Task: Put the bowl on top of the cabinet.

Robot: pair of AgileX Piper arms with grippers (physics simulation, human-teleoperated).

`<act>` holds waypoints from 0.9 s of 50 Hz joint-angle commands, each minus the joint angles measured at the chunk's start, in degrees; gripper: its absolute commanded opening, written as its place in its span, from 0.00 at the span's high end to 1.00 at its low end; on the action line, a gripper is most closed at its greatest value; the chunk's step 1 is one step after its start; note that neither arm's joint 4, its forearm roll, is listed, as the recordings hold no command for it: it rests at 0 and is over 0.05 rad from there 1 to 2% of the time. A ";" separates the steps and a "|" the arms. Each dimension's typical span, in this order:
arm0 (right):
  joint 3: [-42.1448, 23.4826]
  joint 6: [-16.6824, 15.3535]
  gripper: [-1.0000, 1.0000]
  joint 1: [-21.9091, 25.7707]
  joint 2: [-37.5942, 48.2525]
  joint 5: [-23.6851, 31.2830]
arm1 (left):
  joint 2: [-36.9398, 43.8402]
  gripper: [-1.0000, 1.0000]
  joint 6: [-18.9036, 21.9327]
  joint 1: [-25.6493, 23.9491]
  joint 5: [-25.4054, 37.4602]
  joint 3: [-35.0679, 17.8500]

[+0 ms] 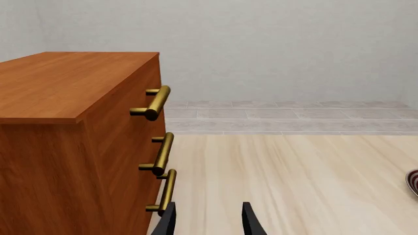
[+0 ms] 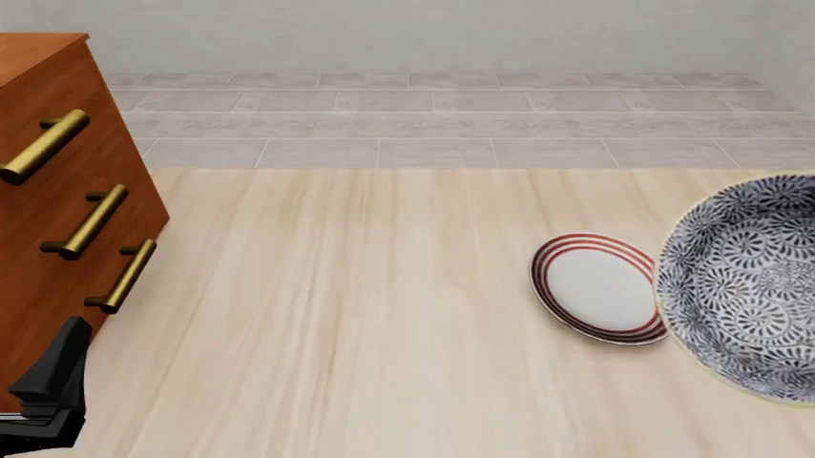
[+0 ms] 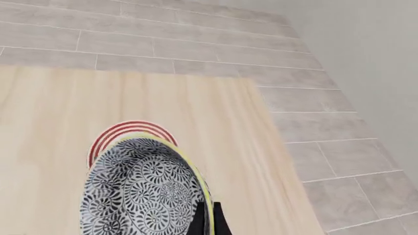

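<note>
While the right gripper (image 3: 207,215) pinched the bowl (image 2: 751,286) by its rim, the cabinet (image 2: 52,191) lay far left, beside the spread left gripper (image 1: 209,220).

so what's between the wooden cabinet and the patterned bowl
In the front view, bare light wood table, then the flat white plate with red rings, lies between the reddish-brown cabinet and the black-and-white floral bowl.

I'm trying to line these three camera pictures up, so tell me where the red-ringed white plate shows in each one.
Front view: the flat white plate with red rings lies right of centre, beside the black-and-white patterned bowl.
Left wrist view: only a dark-striped sliver at one edge, too little to identify.
Right wrist view: its red rings peek out behind the bowl.
Shared landmark: the pale wooden tabletop meeting the grey tiled floor.
</note>
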 commanded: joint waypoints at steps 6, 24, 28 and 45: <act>1.77 4.10 1.00 7.58 -3.86 -2.77 | 0.06 0.00 0.04 0.00 0.03 -0.06; 1.72 6.11 1.00 12.12 -5.94 -5.25 | 0.19 0.00 0.04 0.05 -0.13 -0.03; 1.81 6.72 1.00 14.67 -7.12 -7.05 | 0.19 0.00 0.04 0.04 -0.14 -0.01; 7.40 8.94 1.00 22.61 -4.00 -18.73 | 0.02 0.00 0.04 0.05 0.13 -0.11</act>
